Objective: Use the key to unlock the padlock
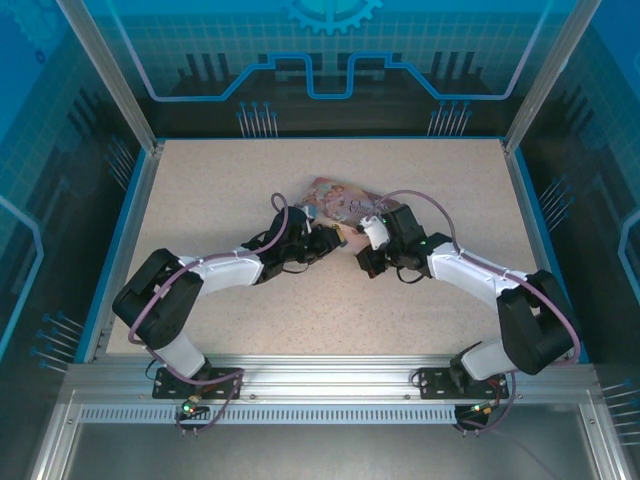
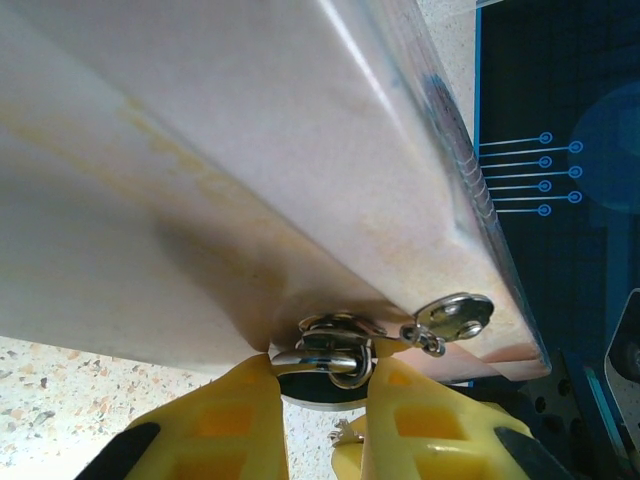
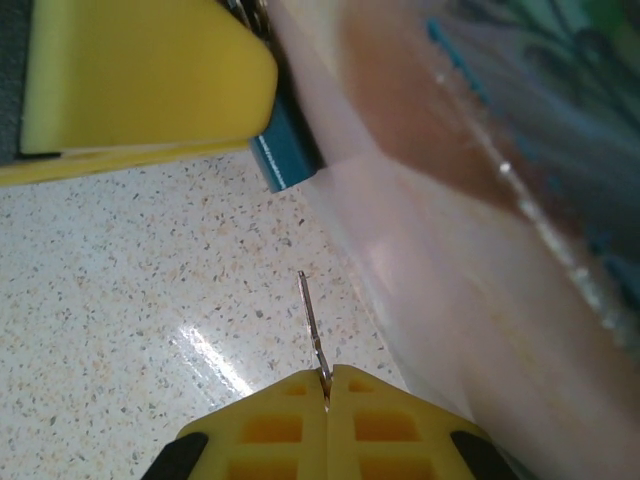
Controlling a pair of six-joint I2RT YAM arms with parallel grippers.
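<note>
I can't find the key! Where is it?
In the right wrist view, the key sticks out of the right claw, beside the pink tin, pointing toward the blue padlock.

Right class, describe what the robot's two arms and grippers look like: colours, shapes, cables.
The left arm and right arm each have white rounded links between chunky black joints. A mauve cable loops along each. The left gripper and right gripper have blocky yellow fingers with square recesses and black outer corners.
</note>
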